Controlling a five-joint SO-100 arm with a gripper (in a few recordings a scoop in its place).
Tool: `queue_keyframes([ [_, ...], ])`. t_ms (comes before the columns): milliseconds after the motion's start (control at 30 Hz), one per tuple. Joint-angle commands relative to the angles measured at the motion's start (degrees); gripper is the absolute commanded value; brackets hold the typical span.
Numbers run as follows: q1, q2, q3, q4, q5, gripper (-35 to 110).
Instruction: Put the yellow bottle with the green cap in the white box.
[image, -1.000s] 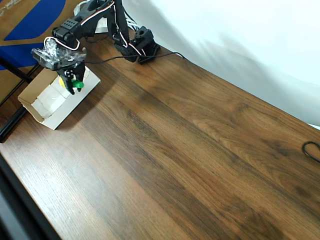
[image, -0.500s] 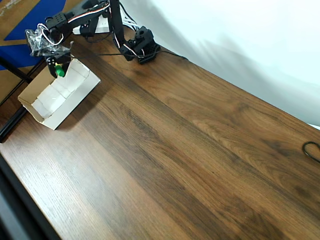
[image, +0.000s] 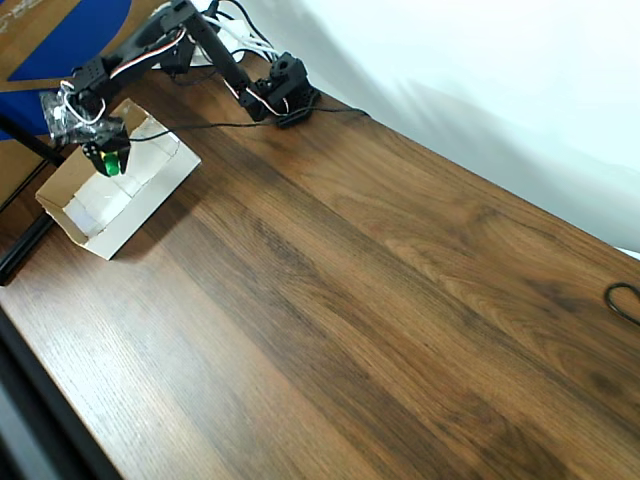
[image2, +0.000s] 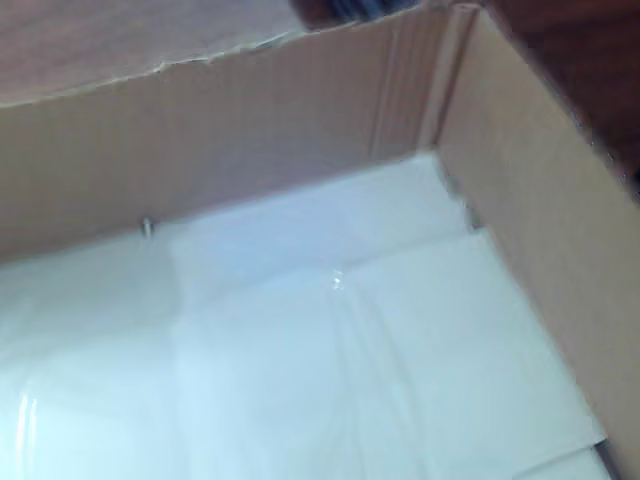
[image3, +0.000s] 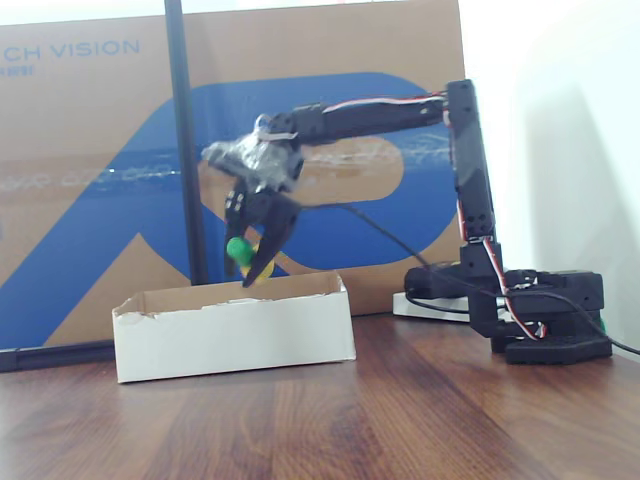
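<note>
In the overhead view the yellow bottle with the green cap is seen clamped in the fingers, above the far end of the white box on the counter. In the wrist view only bare white lining is found below the fingers. In the fixed view the forearm is stretched level and the fingers point down just over the rim (the bottle is best lowered further before being released, so no bounce out is risked).
</note>
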Motion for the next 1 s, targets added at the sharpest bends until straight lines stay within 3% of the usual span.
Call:
queue_keyframes([
  [0,1.67,0.35,-4.39,-0.44,-0.26,17],
  [100,2.55,0.18,-4.22,-0.97,-0.7,25],
  [267,2.55,2.81,-3.43,-0.97,-1.14,25],
  [400,2.37,9.76,1.41,-1.14,0.0,1],
  [467,1.49,14.68,5.19,-1.41,0.44,0],
  [967,-23.38,68.73,51.77,-6.77,-3.78,0],
])
